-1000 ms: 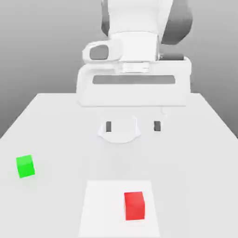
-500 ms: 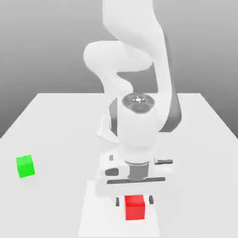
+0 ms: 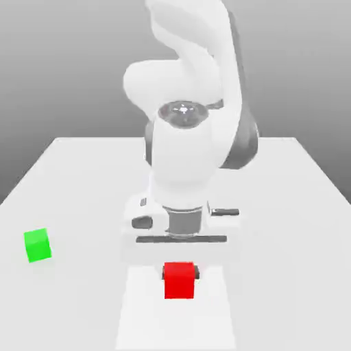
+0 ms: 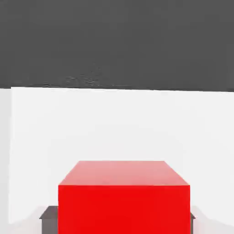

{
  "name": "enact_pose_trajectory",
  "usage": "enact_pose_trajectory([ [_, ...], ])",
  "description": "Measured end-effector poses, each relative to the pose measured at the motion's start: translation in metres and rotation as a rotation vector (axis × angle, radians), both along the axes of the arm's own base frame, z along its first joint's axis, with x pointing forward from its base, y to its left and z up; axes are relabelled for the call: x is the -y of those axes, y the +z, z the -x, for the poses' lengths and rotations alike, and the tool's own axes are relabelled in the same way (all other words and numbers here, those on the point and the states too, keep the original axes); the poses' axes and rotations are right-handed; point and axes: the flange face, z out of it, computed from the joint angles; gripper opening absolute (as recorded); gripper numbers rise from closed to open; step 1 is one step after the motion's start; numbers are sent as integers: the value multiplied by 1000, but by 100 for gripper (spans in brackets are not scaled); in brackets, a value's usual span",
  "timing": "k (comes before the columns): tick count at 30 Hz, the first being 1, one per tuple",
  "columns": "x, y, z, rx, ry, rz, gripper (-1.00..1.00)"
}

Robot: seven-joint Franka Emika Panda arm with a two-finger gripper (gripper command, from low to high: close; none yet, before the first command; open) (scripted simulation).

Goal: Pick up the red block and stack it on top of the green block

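The red block (image 3: 179, 280) is a plain bright-red cube at the front centre of the table in the exterior view. My gripper (image 3: 180, 273) comes down on it from above and is shut on it, with a dark finger (image 3: 197, 272) showing at the cube's side. In the hand view the red block (image 4: 123, 196) sits close between the dark fingertips (image 4: 47, 213). The green block (image 3: 37, 245) is a smaller bright-green cube resting on the table at the exterior view's left, well apart from the gripper.
A lighter rectangular patch (image 3: 140, 312) marks the table under and in front of the red cube. The white table (image 3: 288, 206) stretches to both sides. The arm's bulky white body (image 3: 185, 158) rises behind the gripper.
The arm came down over the red cube and the fingers shut on it. Since half a second ago the hand and cube have shifted toward the exterior view's left and up in the picture.
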Motion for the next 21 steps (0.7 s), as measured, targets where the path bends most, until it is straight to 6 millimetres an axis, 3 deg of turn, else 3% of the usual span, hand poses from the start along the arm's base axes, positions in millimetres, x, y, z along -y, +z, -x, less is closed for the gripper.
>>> enact_pose_trajectory([
  [3, 78, 8, 29, -1, -158, 6, -100],
  [6, 146, 16, 72, -1, -315, 5, -100],
  [10, 215, 23, 143, 2, -508, -8, -100],
  [12, 232, 21, 168, 6, -568, -17, -100],
  [17, 234, -23, 169, 9, -569, -20, -100],
  [18, 234, -33, 171, 8, -570, -19, 100],
  [21, 234, -33, 171, 8, -570, -19, 100],
])
